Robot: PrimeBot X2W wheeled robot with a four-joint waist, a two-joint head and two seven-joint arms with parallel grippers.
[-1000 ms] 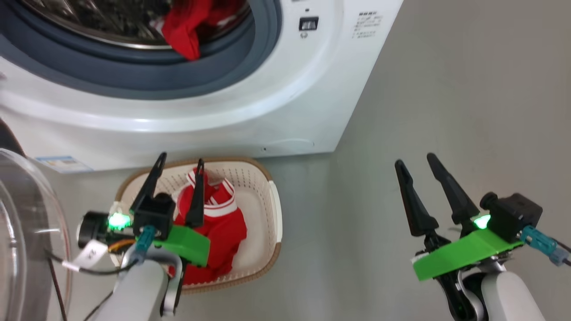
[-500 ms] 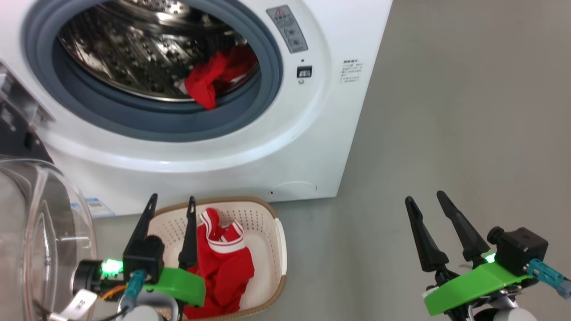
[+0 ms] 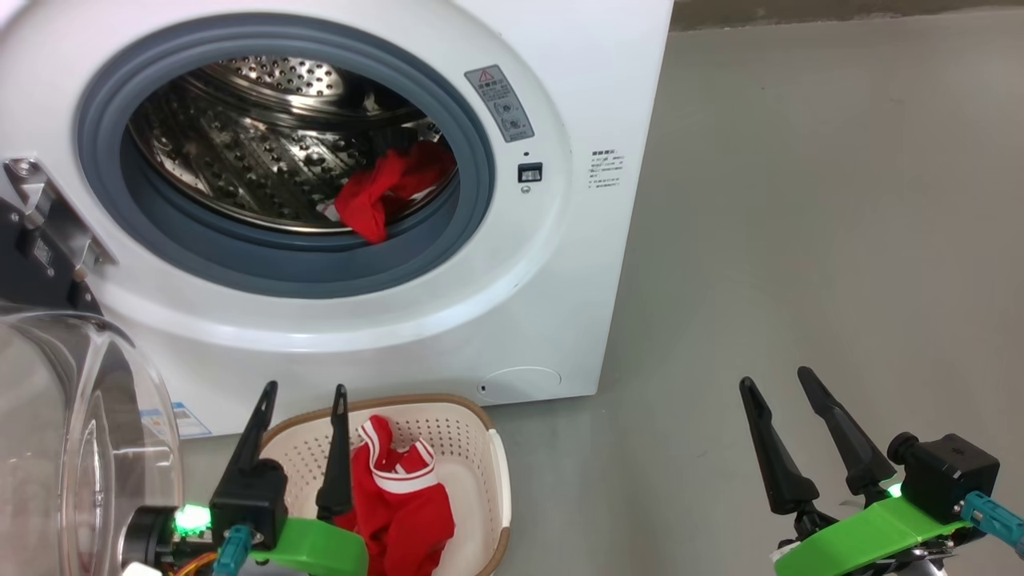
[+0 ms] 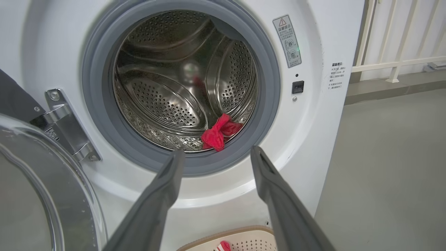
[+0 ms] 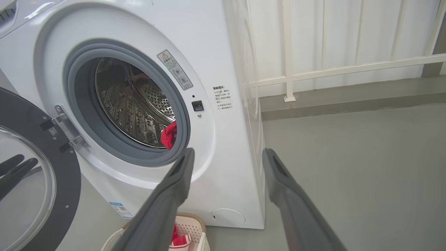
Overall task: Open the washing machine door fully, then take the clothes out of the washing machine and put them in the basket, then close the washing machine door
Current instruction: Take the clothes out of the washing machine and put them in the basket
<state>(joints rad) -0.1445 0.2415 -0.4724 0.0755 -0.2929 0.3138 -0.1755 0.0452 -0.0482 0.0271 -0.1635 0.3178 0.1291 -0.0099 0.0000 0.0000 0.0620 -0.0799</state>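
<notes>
In front of the big white front-loading washing machine (image 3: 552, 320), the small cream-white perforated plastic basket (image 3: 472, 436) with a brown woven-look rim is sitting on the grey floor (image 3: 800, 240), just below the machine's lower front panel. One bright red garment with white stripes (image 3: 404, 504) is lying inside the basket. A second bright red garment (image 3: 376, 196) is lying in the perforated steel drum (image 3: 240, 160) of the washing machine, at the lower right of the opening, draping onto the grey rubber ring (image 3: 280, 272). The large round door with glossy black rim and clear glass bowl (image 3: 80, 448) is standing swung open at the left of the washing machine. The left hand (image 3: 306, 386) is hovering above the basket, its two long dark fingers spread wide and holding nothing. The right hand (image 3: 774, 376) is hovering over the floor to the right of the washing machine, well apart from it, fingers likewise spread wide and empty.
</notes>
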